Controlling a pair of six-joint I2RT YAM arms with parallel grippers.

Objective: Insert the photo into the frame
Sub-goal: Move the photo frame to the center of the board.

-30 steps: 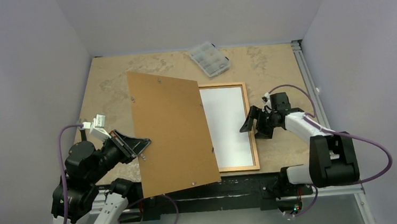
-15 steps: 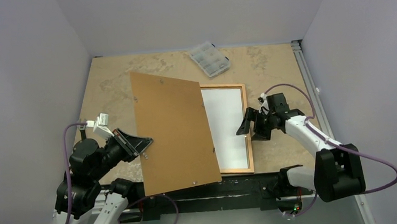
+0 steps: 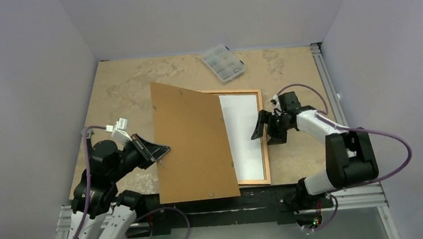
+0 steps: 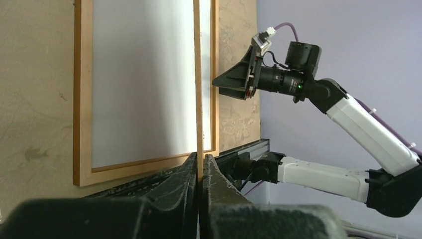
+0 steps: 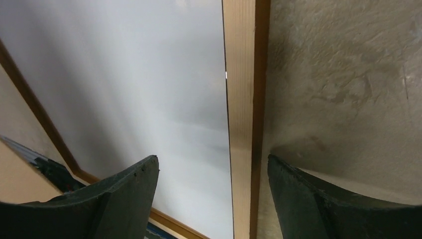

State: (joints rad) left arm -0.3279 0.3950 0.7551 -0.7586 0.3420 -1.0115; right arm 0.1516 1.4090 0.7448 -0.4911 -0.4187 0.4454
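Top external view: your left gripper (image 3: 161,153) pinches the backing board (image 3: 195,143) tilted above the frame (image 3: 241,91) — right gripper (image 3: 264,133) gapes empty astride the frame's rail. Lower the board squarely onto the photo (image 3: 246,137) — don't skew.

frame (image 3: 241,91) half hidden, under backing board (image 3: 194,143)

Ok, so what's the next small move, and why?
Probably use the right gripper to adjust the frame under the backing board: the left gripper holds it tilted above the photo lying white-side-up inside, and the open right gripper straddles the right rail.
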